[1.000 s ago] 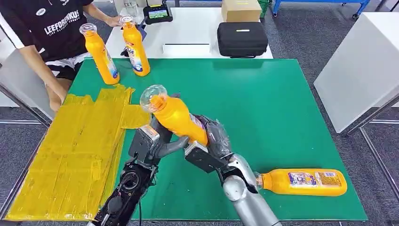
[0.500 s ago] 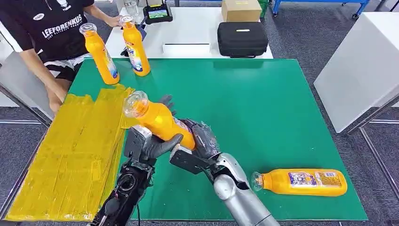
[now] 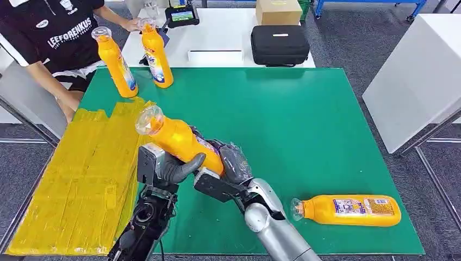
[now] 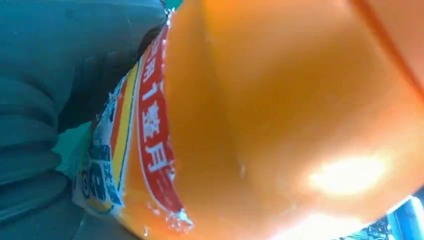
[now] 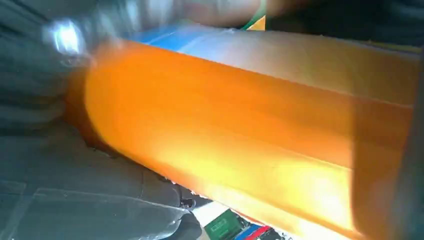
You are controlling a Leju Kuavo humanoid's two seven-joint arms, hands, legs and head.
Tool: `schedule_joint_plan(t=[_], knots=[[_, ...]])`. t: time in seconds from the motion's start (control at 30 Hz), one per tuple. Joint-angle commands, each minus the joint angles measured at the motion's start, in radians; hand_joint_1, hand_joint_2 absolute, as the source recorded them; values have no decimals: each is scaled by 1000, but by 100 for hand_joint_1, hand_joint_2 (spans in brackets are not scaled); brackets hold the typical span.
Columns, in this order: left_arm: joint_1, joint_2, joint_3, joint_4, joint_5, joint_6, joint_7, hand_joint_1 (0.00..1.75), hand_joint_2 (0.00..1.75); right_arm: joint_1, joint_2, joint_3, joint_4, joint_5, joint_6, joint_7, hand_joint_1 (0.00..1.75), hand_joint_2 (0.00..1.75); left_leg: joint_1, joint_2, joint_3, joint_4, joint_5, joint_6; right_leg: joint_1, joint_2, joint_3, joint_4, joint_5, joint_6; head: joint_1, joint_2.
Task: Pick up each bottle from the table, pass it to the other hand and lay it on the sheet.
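Fingers (image 3: 185, 166) of the left hand (image 3: 168, 168) and the right hand (image 3: 231, 163) both clamp the tilted orange bottle (image 3: 182, 142) above the green bench (image 3: 304, 125), beside the yellow sheet (image 3: 81, 174). If one hand releases before the other's grip is firm, the bottle could slip and drop.

A green table top (image 3: 326, 136) stands on a grey carpeted floor (image 3: 348, 38), its far edge touching a white table (image 3: 228, 32) that carries a black case (image 3: 280, 44), a cardboard box (image 3: 278, 11) and a small screen device (image 3: 182, 15). Another white table (image 3: 418, 76) stands off to the right, and a blue metal frame (image 3: 369, 4) shows at the far edge, under even light with soft shadows
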Motion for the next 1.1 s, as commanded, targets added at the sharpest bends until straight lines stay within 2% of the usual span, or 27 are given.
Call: schedule_joint_plan(t=[0.03,0.17,0.2,0.33,0.47,0.5,0.57,0.63,0.67,0.7,0.73,0.77,0.8,0.83,0.87,0.93,0.97,1.0,1.03,1.1], knots=[[-55,-10,44,31,18,8,0,175,175,21,-45,4,9,3,-1,-2,175,175,2,-2,3,0,-1,-4,2,-4,5,-1,-2,0,0,0],[-52,-9,58,26,36,21,-4,175,175,48,-57,-43,-61,24,-30,11,171,175,2,-2,2,0,-1,-3,2,-4,3,-1,-1,0,0,0],[-49,-9,61,23,38,23,-4,175,175,58,-60,-58,-87,22,-38,7,2,175,3,-4,4,1,-2,-5,3,-6,6,-1,-2,0,0,0],[-48,2,96,2,8,84,-21,175,175,85,-107,-109,-235,31,-61,6,0,175,1,-2,1,0,-1,-3,1,-3,2,-1,-1,0,0,0],[-73,40,129,27,-325,384,-49,175,175,154,-168,-172,-439,47,-96,2,0,175,2,-3,1,2,-2,-4,2,-5,4,1,-3,0,0,0],[-75,48,133,34,-373,418,-47,175,175,160,-174,-176,-455,47,-98,-2,0,175,1,-4,0,1,-1,-3,1,-5,2,0,-1,0,0,0],[-83,76,152,68,-643,576,-31,175,175,186,-200,-187,-512,64,-99,-10,0,175,1,-3,1,0,-1,-3,1,-4,2,-1,-1,0,0,0],[-73,50,242,60,-959,593,27,175,175,205,-206,-195,-540,77,-99,-9,0,175,1,-2,1,0,-1,-3,1,-3,2,-1,-1,0,0,0],[-55,18,357,-3,-1356,593,106,175,175,215,-204,-200,-558,91,-94,-10,0,175,1,-1,2,0,-2,-4,1,-2,4,-1,-2,0,0,0],[-50,36,354,-22,-1507,593,183,175,175,216,-201,-201,-562,96,-95,-10,0,175,2,-1,4,0,-2,-5,2,-3,5,-1,-2,0,0,0],[-50,36,354,-22,-1507,593,183,175,175,216,-201,-201,-562,96,-95,-10,0,175,1,1,2,1,-2,-4,1,0,2,0,-1,0,0,0],[-64,174,266,15,-1583,593,314,175,175,211,-197,-199,-561,97,-99,-10,0,175,2,1,2,1,-3,-5,2,0,3,0,-2,-1,0,0],[-221,435,-110,163,-1583,593,691,175,175,204,-199,-198,-555,97,-107,-10,0,175,1,2,1,-1,-1,-3,0,1,1,0,0,-1,0,0],[-294,469,-363,223,-1583,575,959,175,175,199,-203,-199,-550,96,-112,-10,0,175,1,4,3,0,-2,-5,1,2,3,-1,-1,-1,0,0],[-320,460,-397,276,-1583,545,965,175,175,194,-207,-202,-544,96,-115,-10,0,175,1,-7,-1,0,1,-4,1,-8,2,1,-1,-1,0,0],[-373,468,-475,343,-1583,495,995,175,175,186,-213,-207,-532,96,-118,-10,0,175,3,-14,-1,3,1,-6,2,-16,3,2,-3,-1,1,0],[-388,462,-497,376,-1583,477,998,175,175,184,-213,-209,-527,96,-120,-10,0,175,2,-4,-1,1,2,-5,3,-7,-1,0,-1,-2,2,0],[-407,446,-508,436,-1583,434,978,175,175,184,-214,-214,-519,94,-123,-9,0,175,2,-1,2,-1,3,-9,4,-5,0,-1,1,-4,-2,0],[-415,438,-505,465,-1583,450,973,175,175,185,-214,-217,-516,91,-125,-10,0,175,1,1,1,-1,2,-7,2,-2,0,-1,2,-4,-4,0],[-416,410,-445,551,-1583,378,917,175,175,199,-214,-225,-516,89,-128,-12,0,175,4,-2,2,0,2,-8,5,-6,3,-2,1,-4,-3,0]])
